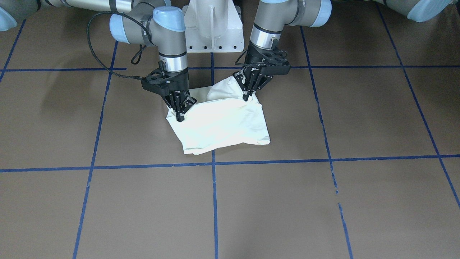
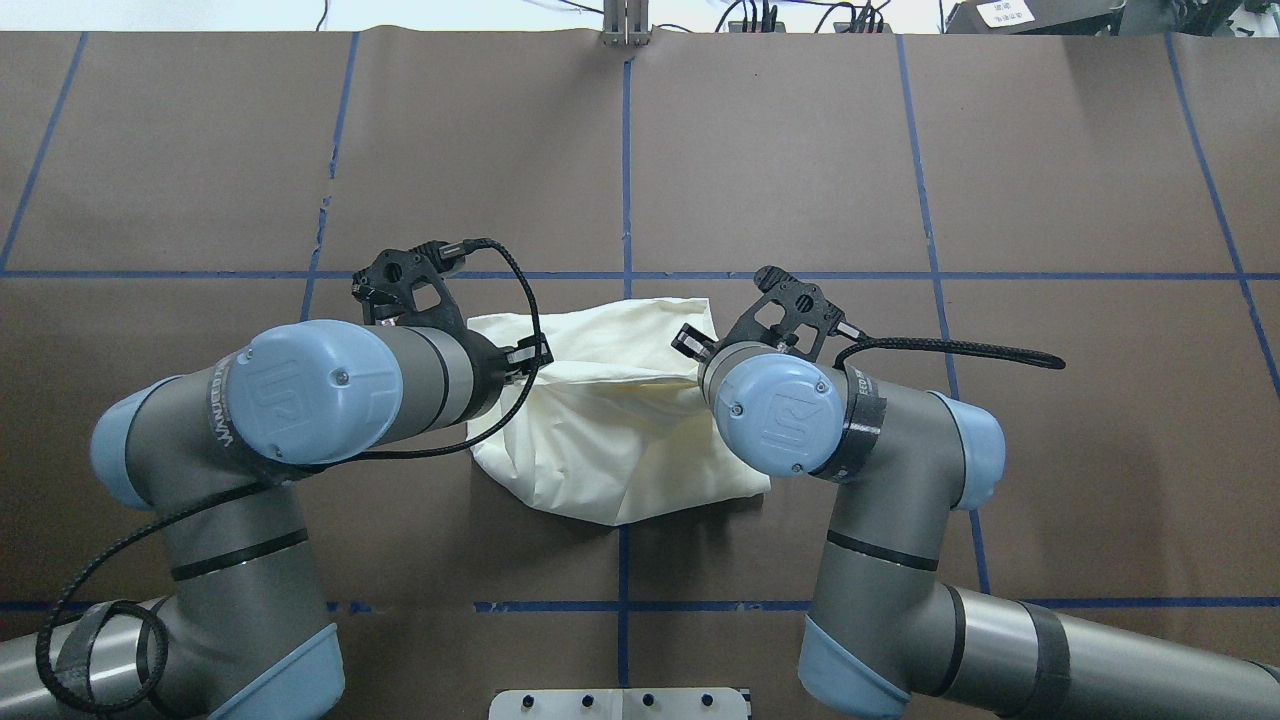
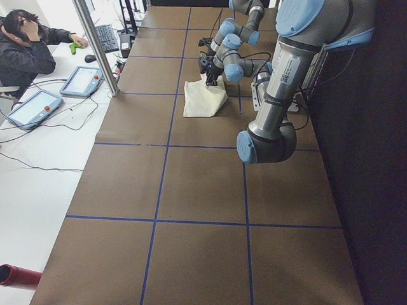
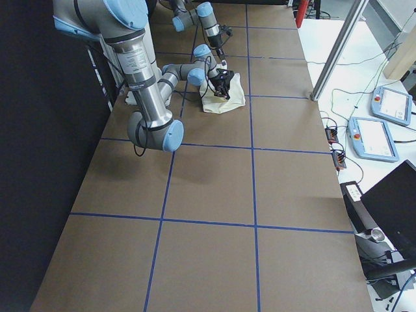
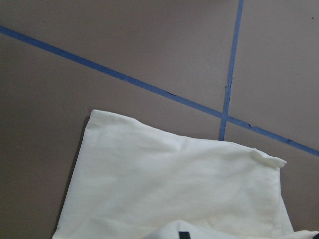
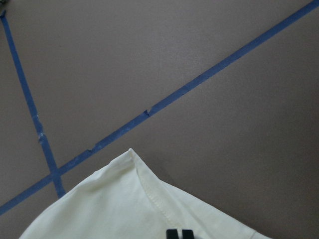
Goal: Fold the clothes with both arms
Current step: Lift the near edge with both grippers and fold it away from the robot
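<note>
T-shirt (image 1: 222,126) already a compact packet near the table's (image 1: 323,216) robot-side edge — left pincer (image 1: 247,96) and right pincer (image 1: 180,117) each clamped on a corner; likely one last fold left.

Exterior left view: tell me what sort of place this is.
Probably a robotics lab: a left arm and right arm pinching a shirt on a tape-gridded table, with control tablets and a person at a desk alongside.

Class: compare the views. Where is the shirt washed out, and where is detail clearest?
Front-facing view: the shirt glares near white, creases faint, soft shadows on the table. Overhead view: even light, folds readable. Right wrist view: hem stitching sharp.
</note>
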Available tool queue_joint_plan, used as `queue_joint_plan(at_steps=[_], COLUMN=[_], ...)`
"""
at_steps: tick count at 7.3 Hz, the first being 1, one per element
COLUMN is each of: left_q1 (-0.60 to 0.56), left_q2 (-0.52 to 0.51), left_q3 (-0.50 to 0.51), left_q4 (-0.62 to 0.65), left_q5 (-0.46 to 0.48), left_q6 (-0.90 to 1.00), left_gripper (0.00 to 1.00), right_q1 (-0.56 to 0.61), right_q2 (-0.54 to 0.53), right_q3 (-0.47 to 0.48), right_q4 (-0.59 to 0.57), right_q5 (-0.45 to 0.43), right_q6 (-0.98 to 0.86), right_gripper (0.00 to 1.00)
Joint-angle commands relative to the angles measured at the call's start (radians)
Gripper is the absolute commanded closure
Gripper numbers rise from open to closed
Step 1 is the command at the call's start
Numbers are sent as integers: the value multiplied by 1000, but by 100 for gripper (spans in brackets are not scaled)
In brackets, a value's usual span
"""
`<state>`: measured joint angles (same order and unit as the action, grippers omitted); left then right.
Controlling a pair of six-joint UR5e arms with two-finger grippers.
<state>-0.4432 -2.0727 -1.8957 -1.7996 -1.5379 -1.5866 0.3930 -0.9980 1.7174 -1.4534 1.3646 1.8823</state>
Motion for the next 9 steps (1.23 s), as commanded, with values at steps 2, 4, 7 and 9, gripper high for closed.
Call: queue_joint_plan(at_steps=[2,4,7,9], left_q1=[-3,-3,-11,-89], left_q2=[-1,-4,-3,2], left_q3=[61,78,64,58], left_q4=[-32,-32,-30,-62], left_q5=[-1,1,-1,-21], left_q6=[10,10,127,254], left_gripper=[100,100,0,0], right_q1=[3,12,47,81], right_q2=[27,27,30,30], right_q3=[-55,-61,-46,46], right_q4=[10,10,10,1], right_q5=[2,1,17,102], right_q6=[-15,-49,-176,-256], right_gripper=[100,69,0,0])
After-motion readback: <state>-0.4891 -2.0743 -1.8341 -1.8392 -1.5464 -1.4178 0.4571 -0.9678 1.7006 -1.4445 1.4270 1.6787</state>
